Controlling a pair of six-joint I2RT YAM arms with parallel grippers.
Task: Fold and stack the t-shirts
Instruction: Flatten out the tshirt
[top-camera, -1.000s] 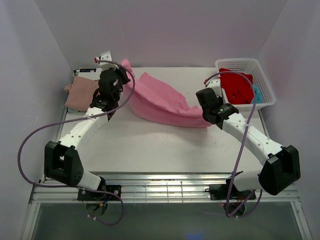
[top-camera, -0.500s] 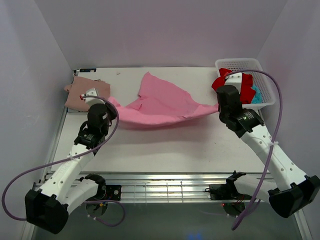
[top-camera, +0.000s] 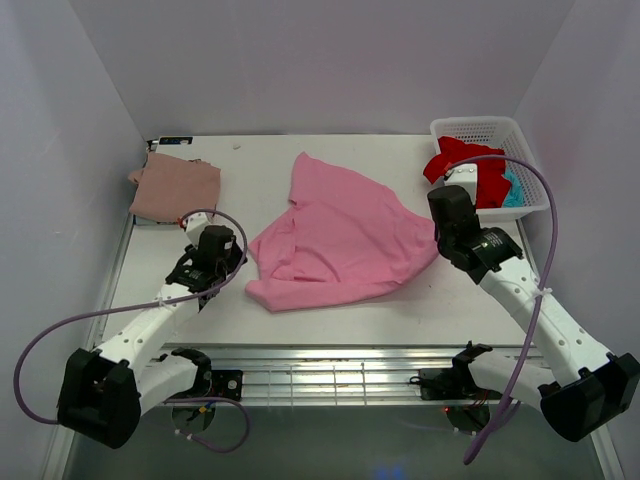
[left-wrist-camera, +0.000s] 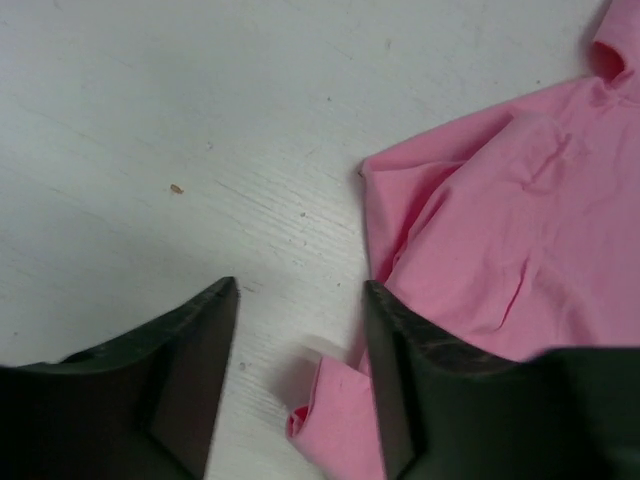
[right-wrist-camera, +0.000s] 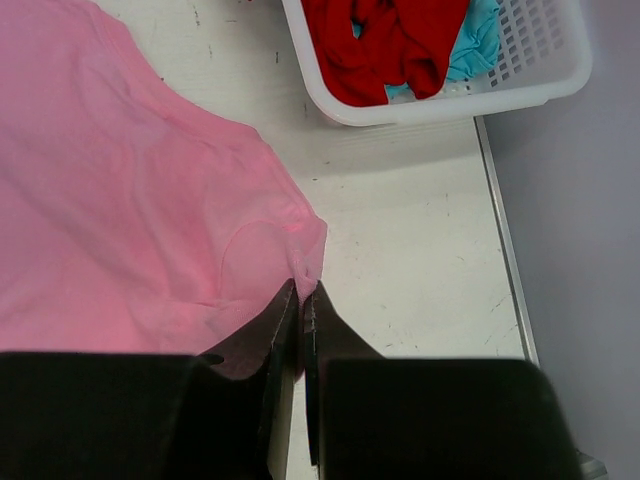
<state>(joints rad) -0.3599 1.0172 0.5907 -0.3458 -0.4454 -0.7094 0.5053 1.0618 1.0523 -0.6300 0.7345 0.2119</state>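
Observation:
A bright pink t-shirt (top-camera: 340, 235) lies spread and wrinkled in the middle of the table. My right gripper (top-camera: 438, 238) is shut on its right edge; in the right wrist view the jaws (right-wrist-camera: 302, 288) pinch a fold of the pink t-shirt (right-wrist-camera: 130, 200). My left gripper (top-camera: 237, 262) is open at the shirt's left corner. In the left wrist view the left gripper (left-wrist-camera: 300, 290) is open over bare table, with a corner of the pink t-shirt (left-wrist-camera: 520, 230) lying loose between the fingers. A dusty rose t-shirt (top-camera: 175, 190) lies folded at the far left.
A white latticed basket (top-camera: 525, 150) stands at the far right with a red t-shirt (top-camera: 470, 170) and a teal one (top-camera: 512, 188) in it. It also shows in the right wrist view (right-wrist-camera: 540, 75). Grey walls close the table on three sides.
The pink shirt hung stretched between both grippers; now the left gripper has let go and drawn back toward the near left. The shirt's left side has dropped onto the table.

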